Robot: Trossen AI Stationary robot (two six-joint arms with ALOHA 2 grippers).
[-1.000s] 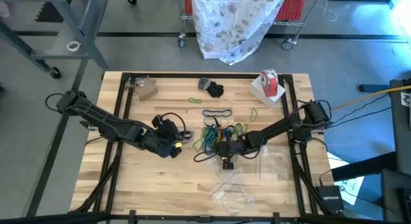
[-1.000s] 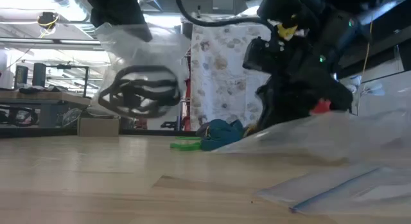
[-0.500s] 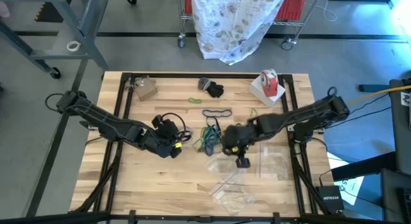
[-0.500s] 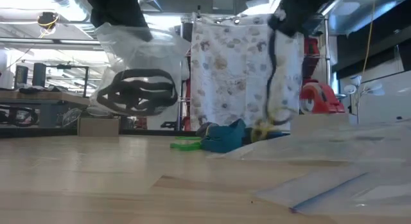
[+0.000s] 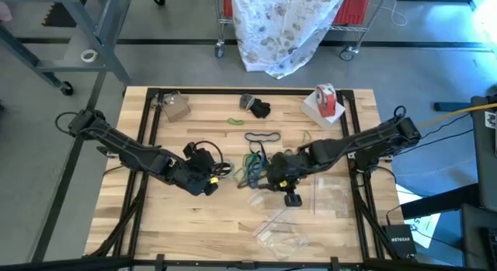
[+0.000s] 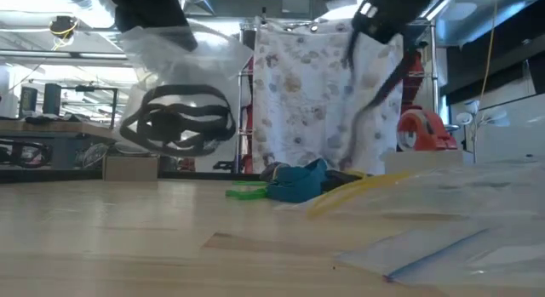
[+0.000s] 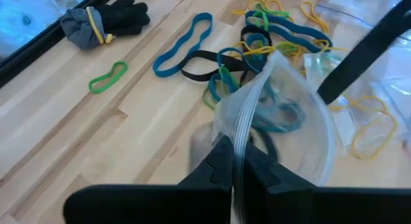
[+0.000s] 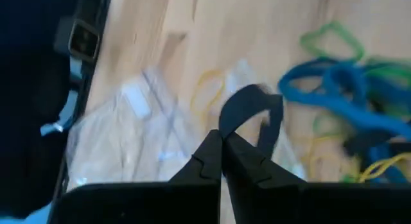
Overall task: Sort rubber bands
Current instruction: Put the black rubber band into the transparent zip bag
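From above, the left hand (image 5: 208, 183) is hovering over the pale wooden slatted table (image 5: 194, 224), left of the tangle of thin teal-blue, green, black and tan rubber bands (image 5: 256, 164) lying mid-table. Its own wrist camera is giving us what the overhead cannot: the fingers are pinched tight on the zip edge of a clear plastic bag (image 7: 282, 115), with dark bands showing faintly inside. The table-level camera is confirming it, the bag (image 6: 183, 84) hanging in the air with black loops (image 6: 179, 127) in its belly.

The right hand (image 5: 273, 178) is sitting just right of the pile in the overhead shot. Its wrist view is showing the fingers fully closed on a single black rubber band (image 8: 250, 115), the loop arching up from the tips. Low down, that same black band (image 6: 370, 101) is dangling long and slack above the table, over more flat clear bags (image 6: 460, 203).

At the far edge, the overhead is picking out a black glove (image 5: 256, 106) and a red-and-white tape roll (image 5: 326, 99).
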